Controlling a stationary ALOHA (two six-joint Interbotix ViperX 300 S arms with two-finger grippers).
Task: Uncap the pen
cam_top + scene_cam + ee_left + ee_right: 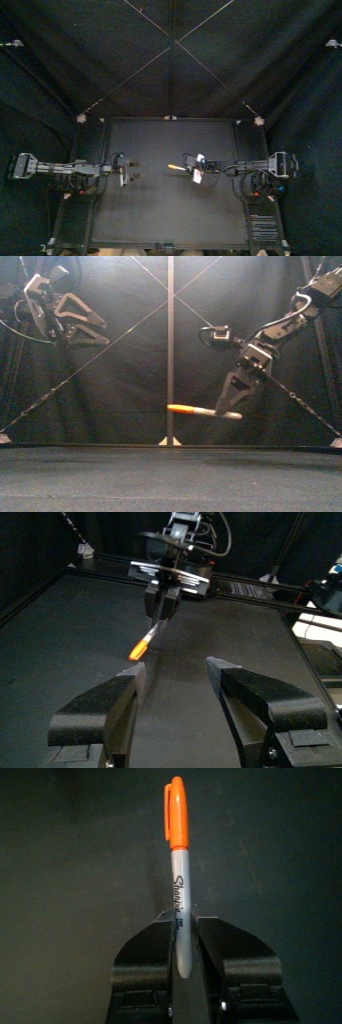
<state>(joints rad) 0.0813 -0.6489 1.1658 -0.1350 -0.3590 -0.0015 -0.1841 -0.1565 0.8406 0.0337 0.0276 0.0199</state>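
Top view: the table [160, 215] is filling the lower half of the frame. The right gripper [198, 168], just right of centre, is gripping the pen [185, 169], whose orange cap [175, 167] is pointing toward frame left. The left gripper [127, 170] is hanging left of centre, apart from the pen and facing it. Front view: the pen [207, 412] is lying nearly level in mid-air at centre frame, clear of the table [171, 481], with the cap [181, 409] at its left end and the grey barrel running right into the right gripper [235, 406], which is reaching down from the upper right. The left gripper [88, 322] is sitting raised in the upper left, well apart from the pen. Left wrist view: the left gripper [174, 687] is showing its two jaws spread wide along the bottom of the frame, with nothing between them. Beyond them, above centre, the right gripper [163, 600] is hanging with the pen [144, 642] slanting down to the left, cap end lowest. Right wrist view: the right gripper [181, 933] is pinching the lower barrel of the pen [179, 883] between pressed-in jaws. The pen is standing straight up the middle of the frame, with the cap [175, 813] seated on its top end.
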